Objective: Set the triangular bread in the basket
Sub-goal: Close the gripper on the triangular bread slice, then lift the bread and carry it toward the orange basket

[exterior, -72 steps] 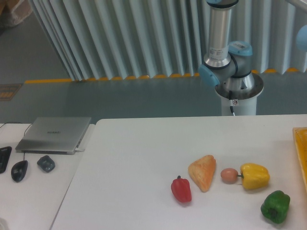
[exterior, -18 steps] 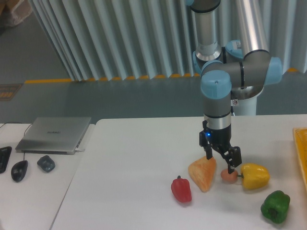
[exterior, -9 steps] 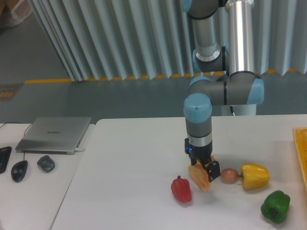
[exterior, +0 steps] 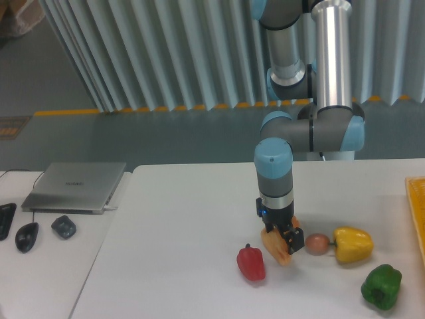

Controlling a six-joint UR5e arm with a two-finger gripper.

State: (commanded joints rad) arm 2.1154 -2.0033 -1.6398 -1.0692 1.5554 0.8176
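Observation:
The triangular bread [exterior: 275,248], an orange-tan wedge, lies on the white table at centre right, partly covered by the gripper. My gripper [exterior: 281,239] points straight down onto it, its black fingers low around the bread's upper part. Whether the fingers press on the bread is unclear from this angle. The basket [exterior: 418,207] shows only as a yellow-orange rim at the right edge of the frame, well to the right of the gripper.
A red pepper [exterior: 251,263] lies just left of the bread. A small tan ball [exterior: 317,243] and a yellow pepper [exterior: 352,244] sit to its right, a green pepper [exterior: 381,286] nearer the front. A laptop [exterior: 75,186] and mouse [exterior: 26,236] rest on the left table.
The arm came in from the back and lowered over the bread. Then the gripper shifted left from beside the tan ball onto the bread and narrowed; it has barely moved since.

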